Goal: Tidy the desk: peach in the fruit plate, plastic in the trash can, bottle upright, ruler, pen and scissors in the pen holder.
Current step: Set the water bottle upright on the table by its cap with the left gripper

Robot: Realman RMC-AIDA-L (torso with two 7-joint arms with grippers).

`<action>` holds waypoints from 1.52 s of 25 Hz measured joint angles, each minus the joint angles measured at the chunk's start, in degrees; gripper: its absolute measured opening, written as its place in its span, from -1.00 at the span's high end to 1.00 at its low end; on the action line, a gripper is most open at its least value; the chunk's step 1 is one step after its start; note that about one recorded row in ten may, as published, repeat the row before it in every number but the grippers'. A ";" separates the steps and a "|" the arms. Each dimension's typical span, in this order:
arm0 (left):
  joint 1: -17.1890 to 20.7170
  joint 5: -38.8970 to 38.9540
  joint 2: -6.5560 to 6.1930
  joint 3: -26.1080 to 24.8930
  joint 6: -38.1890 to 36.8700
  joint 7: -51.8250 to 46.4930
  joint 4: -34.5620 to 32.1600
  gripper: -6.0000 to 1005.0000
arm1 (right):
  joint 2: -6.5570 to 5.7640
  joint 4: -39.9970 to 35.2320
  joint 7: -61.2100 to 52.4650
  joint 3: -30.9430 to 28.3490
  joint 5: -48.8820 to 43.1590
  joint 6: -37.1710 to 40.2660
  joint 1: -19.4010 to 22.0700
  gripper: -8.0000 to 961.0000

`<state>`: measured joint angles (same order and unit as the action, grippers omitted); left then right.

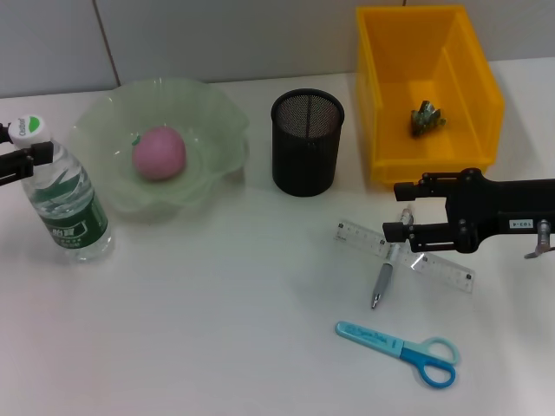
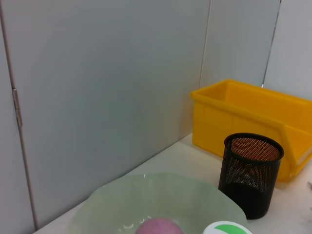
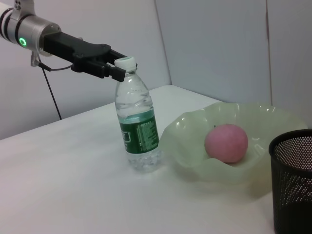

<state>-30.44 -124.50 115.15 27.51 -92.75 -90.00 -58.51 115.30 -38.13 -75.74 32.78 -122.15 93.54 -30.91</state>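
1. The right hand [image 1: 401, 211] is hovering with fingers apart directly over the pen [image 1: 384, 279] and the clear ruler [image 1: 406, 256]; the pen's long axis is running toward the robot, crossing the ruler.
2. The left hand [image 1: 35, 156] is sitting at the upright bottle [image 1: 65, 201]; it is clamped on the neck.
3. The pen holder [image 1: 307, 141] is standing near on the white tabletop [image 1: 217, 303]; scissors [image 1: 401, 349] are lying nearer the robot.
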 joint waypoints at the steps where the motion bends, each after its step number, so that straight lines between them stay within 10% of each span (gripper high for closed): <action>1: 0.05 0.00 0.00 0.00 0.01 0.02 0.06 -0.10 | -0.01 -0.06 0.00 0.02 0.00 0.02 0.00 -0.49; 38: 1.16 -0.07 1.95 0.09 2.81 2.37 -0.04 -0.20 | -0.07 -0.10 -0.54 -0.13 -0.09 0.06 -0.39 -0.49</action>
<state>-29.28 -124.57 117.10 27.60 -89.94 -87.62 -58.55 115.23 -38.23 -76.28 32.65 -122.24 93.60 -31.30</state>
